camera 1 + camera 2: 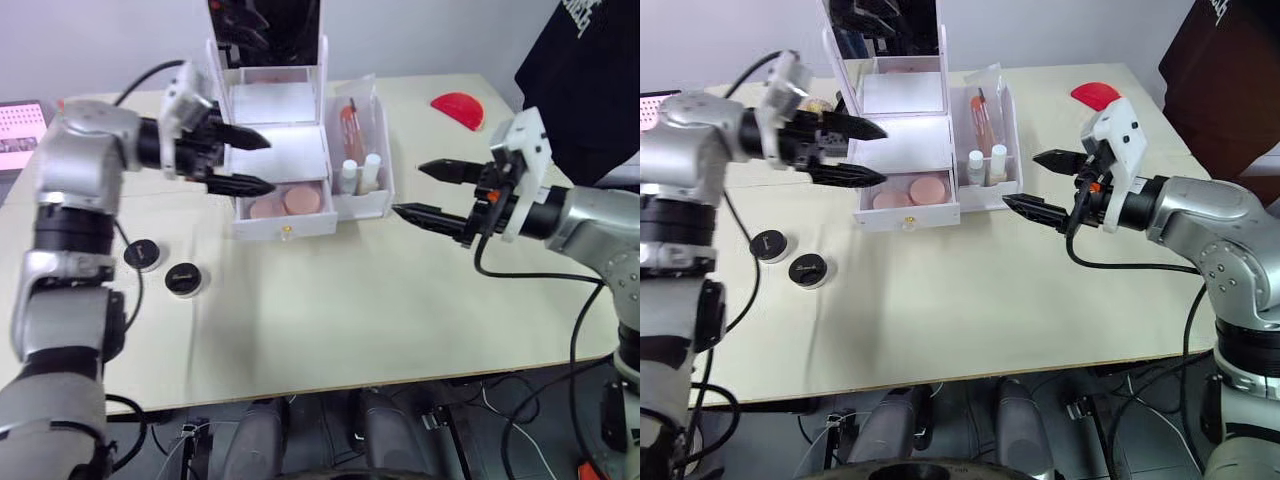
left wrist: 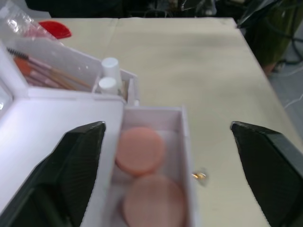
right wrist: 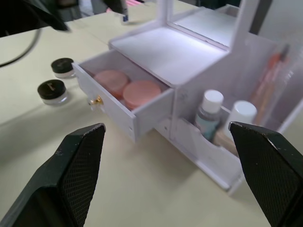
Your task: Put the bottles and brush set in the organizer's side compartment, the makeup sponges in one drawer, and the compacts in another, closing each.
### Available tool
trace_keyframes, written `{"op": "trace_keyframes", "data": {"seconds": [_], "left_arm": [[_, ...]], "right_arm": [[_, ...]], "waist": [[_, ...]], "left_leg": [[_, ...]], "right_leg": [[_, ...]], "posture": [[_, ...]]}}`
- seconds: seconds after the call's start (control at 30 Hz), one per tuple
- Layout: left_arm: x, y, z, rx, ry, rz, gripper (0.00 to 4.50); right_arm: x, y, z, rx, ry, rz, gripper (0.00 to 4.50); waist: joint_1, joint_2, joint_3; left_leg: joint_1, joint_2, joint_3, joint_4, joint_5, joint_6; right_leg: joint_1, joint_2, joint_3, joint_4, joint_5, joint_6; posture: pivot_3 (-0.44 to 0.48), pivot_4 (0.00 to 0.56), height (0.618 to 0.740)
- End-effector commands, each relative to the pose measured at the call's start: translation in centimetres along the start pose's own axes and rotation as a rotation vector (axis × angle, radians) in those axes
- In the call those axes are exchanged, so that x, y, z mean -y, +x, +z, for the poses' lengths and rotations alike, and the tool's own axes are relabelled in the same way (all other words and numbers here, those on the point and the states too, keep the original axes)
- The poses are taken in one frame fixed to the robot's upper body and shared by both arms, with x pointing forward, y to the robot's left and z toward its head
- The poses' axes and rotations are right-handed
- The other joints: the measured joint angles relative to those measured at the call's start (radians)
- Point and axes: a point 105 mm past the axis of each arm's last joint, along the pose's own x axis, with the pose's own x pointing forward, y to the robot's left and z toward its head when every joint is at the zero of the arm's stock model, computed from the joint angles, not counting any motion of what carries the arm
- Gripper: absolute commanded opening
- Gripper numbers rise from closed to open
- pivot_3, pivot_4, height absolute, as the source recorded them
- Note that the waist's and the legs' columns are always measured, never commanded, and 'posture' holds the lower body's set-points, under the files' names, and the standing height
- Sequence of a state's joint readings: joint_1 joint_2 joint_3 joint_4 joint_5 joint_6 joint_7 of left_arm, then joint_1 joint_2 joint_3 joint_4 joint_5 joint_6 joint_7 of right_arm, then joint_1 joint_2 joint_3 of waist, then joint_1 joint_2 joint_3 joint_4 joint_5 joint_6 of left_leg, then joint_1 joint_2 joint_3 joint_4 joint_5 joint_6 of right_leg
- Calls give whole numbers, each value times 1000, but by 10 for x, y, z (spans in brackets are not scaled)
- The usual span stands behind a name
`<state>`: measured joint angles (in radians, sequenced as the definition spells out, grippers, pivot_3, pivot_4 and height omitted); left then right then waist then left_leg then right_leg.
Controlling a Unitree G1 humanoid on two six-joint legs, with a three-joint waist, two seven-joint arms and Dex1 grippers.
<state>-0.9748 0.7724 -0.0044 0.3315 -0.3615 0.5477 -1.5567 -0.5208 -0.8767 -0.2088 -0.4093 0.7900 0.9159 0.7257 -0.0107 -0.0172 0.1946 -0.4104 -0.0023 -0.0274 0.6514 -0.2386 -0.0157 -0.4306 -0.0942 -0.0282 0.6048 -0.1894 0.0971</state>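
Observation:
The white organizer (image 1: 275,150) stands at the back of the table under its mirror. Its upper drawer (image 1: 285,228) is pulled out, and two makeup sponges (image 1: 300,200) lie side by side inside. The side compartment (image 1: 362,208) holds both bottles (image 1: 372,170) and the brush set (image 1: 350,125). Two black compacts (image 1: 142,254) (image 1: 184,279) sit on the table to the left of the drawer. My left gripper (image 1: 268,164) hangs open at the organizer's left side, just above the drawer. To the right of the side compartment, my right gripper (image 1: 408,189) is open and holds nothing.
A red half-round object (image 1: 459,108) lies at the back right of the table. A person in black (image 1: 580,70) stands beyond the right corner. A small screen (image 1: 20,125) sits at the far left. Cables trail from both arms.

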Motion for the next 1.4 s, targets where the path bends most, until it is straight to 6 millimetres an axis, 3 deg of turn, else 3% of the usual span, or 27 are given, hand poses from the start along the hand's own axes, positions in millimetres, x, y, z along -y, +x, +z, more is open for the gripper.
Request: {"op": "trace_keyframes", "data": {"seconds": [0.03,0.2,0.43,0.73,1.03,1.4], "left_arm": [[32,-13,5,0,-2,-50,2587],[61,-10,-27,-51,-75,-16,49],[60,7,-57,-52,-74,141,49],[16,18,-75,-73,-46,363,49],[-38,33,-67,-15,4,525,49],[-50,45,-70,3,-1,542,49]], "right_arm": [[4,-17,15,53,-58,-26,4500],[7,-33,15,86,-65,-14,4500],[7,-36,13,94,-84,27,4500],[2,-29,24,105,-128,64,4500],[-3,-21,34,129,-149,81,4500],[-10,-15,35,131,-138,89,4500]], "waist": [[-1,0,0],[4,0,0],[3,0,0],[7,0,0],[25,0,0],[29,0,0]], "left_leg": [[0,0,0,0,0,0],[1,0,0,0,0,0],[1,0,0,0,0,0],[1,0,1,0,0,0],[1,0,1,2,0,0],[1,-1,0,9,0,0]], "right_leg": [[0,0,0,0,0,0],[1,0,0,-1,-2,-4],[1,0,0,-1,-2,-4],[1,0,0,-1,-2,-4],[2,0,0,-1,0,-1],[3,-1,0,4,-2,-3]], "posture": [[0,150,737],[0,150,737],[0,150,737],[0,150,737],[0,150,737],[0,150,737]]}}
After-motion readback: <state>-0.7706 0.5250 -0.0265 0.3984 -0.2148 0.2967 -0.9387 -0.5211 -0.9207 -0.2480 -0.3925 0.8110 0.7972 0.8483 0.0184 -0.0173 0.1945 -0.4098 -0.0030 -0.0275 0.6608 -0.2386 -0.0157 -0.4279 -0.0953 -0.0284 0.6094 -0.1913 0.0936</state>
